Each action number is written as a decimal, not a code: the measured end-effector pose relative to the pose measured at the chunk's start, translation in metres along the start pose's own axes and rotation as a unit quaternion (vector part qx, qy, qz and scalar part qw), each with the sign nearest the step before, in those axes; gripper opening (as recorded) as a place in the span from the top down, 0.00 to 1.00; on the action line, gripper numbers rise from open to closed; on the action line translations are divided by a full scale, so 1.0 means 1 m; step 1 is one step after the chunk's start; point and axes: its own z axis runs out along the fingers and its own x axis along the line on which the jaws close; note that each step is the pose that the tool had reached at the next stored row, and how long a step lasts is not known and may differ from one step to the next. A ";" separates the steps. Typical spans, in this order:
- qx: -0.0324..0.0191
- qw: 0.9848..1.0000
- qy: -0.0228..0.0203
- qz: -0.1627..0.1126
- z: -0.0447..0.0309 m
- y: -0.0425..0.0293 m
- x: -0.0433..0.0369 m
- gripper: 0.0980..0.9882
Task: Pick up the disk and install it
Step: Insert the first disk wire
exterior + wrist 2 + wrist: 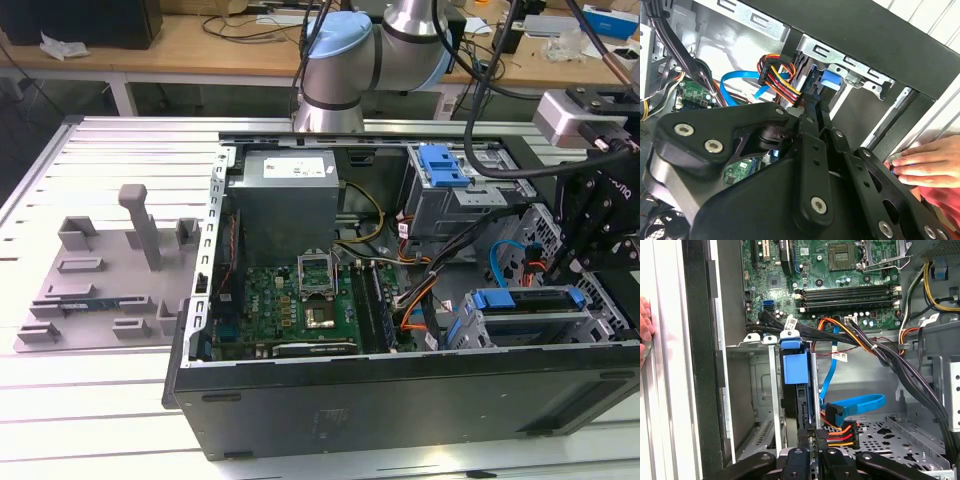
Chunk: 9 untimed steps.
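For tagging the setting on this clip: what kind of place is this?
Probably a robotics or electronics lab: an open PC case sits on a slatted metal table, a robot arm stands beyond it, and a wooden workbench strewn with cables runs along the back.

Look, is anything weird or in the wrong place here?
Yes, a person's hand rests on the white table just outside the computer case's outer wall, in both wrist views; that is odd so near a working robot. The disk sits straight in its bay, and nothing looks spilled or broken.
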 end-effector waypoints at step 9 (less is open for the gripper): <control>0.000 1.000 0.000 0.000 0.0021 0.0000 0.0012 0.93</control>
